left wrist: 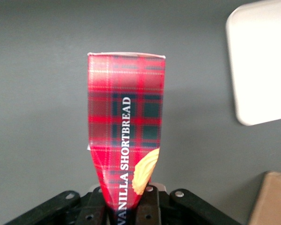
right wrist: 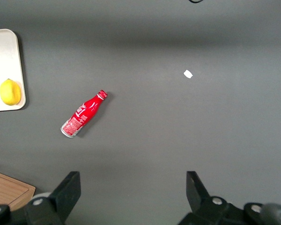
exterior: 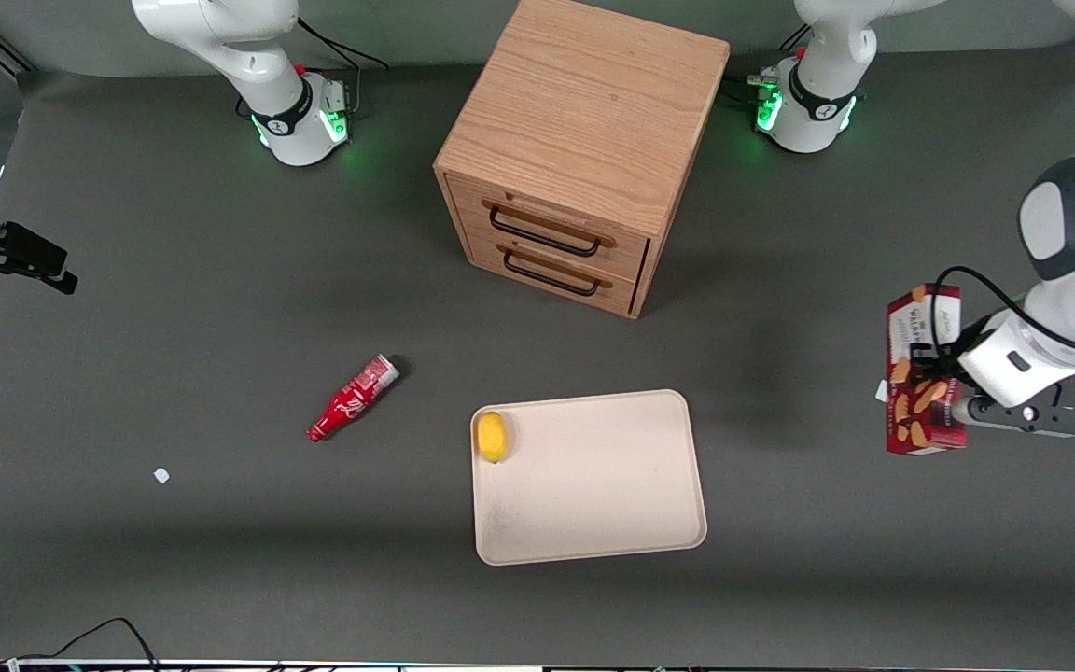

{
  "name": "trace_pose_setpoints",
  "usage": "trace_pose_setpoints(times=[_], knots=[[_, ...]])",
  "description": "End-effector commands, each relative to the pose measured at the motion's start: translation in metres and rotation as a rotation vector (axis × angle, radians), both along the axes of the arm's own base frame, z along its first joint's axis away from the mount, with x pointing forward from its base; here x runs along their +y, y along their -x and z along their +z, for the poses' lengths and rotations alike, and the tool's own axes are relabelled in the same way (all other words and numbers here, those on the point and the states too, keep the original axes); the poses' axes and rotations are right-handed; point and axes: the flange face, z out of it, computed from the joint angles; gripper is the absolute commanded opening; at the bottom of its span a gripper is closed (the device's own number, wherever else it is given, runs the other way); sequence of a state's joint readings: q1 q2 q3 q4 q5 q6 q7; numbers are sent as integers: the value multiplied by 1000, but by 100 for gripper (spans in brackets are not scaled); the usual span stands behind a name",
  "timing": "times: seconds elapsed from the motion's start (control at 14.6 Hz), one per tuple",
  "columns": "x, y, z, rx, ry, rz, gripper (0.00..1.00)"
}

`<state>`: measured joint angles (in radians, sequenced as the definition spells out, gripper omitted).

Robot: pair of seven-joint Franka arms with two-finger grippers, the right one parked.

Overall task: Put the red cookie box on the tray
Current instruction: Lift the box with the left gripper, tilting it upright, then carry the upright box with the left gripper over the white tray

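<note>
The red cookie box (exterior: 922, 373) is a slim dark-red tartan carton with cookie pictures, held up off the table at the working arm's end. My left gripper (exterior: 943, 397) is shut on it, and the box (left wrist: 126, 136) sticks out from between the black fingers (left wrist: 152, 206), which pinch it around its middle. The gripper (left wrist: 125, 208) and box hang well apart from the cream tray (exterior: 612, 485), which lies flat near the table's middle. A corner of that tray (left wrist: 260, 70) shows in the left wrist view.
A yellow lemon (exterior: 492, 436) lies on the tray near its edge. A red bottle (exterior: 352, 398) lies on its side toward the parked arm's end, with a small white scrap (exterior: 161, 475) further that way. The wooden drawer cabinet (exterior: 584, 140) stands farther from the camera than the tray.
</note>
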<state>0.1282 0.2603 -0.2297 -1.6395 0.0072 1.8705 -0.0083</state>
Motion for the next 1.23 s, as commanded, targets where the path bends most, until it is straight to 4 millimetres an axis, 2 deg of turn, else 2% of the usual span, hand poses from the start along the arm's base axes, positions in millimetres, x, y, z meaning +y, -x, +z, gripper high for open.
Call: trace_pose_setpoints(times=[0.0,0.21,0.34,0.55,0.68,0.96,1.16], knots=[[-61,-25,23,13,24,98,0],[-129,-40,12,12,57,200,0],[-162,-49,-11,17,72,232,0],[-201,-58,-62,-1,86,247,0],[-232,-56,-102,-12,70,217,0],[-267,-50,-166,-33,16,184,0],[-271,-53,-197,-63,11,188,0]])
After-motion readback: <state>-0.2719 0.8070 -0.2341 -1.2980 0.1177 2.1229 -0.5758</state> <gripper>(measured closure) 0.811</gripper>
